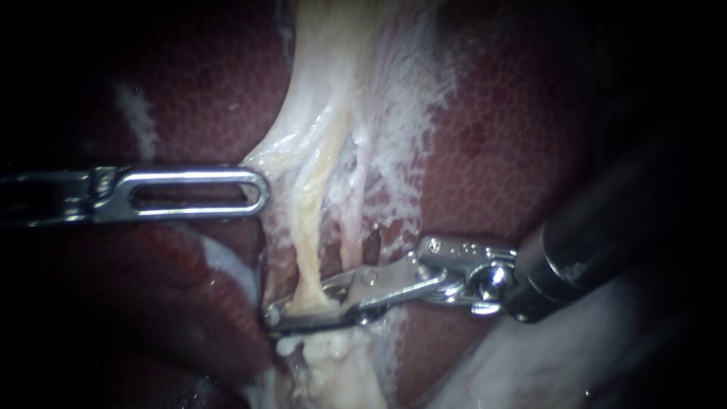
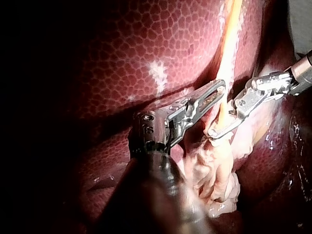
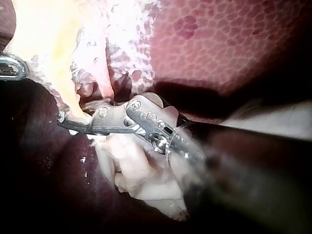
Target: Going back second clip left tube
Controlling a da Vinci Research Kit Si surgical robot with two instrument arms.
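Observation:
The left tube [image 1: 309, 227] is a yellowish strand running down from the pale tissue [image 1: 333, 91]; a thinner pink tube [image 1: 353, 227] lies just to its right. My right instrument [image 1: 307, 307] comes in from the right. Its jaws stand open with a gap, and the left tube's lower end sits between them [image 2: 222, 127] [image 3: 80, 121]. I cannot tell a clip apart from the jaws there. My left instrument [image 1: 257, 193] reaches in from the left, its slotted jaws closed on the edge of the pale tissue beside the tube [image 2: 220, 90].
Dark red liver [image 1: 515, 136] lies on both sides of the tubes. Ragged whitish tissue [image 1: 333, 363] hangs below the right instrument's jaws. The right instrument's dark shaft [image 1: 598, 242] crosses the lower right.

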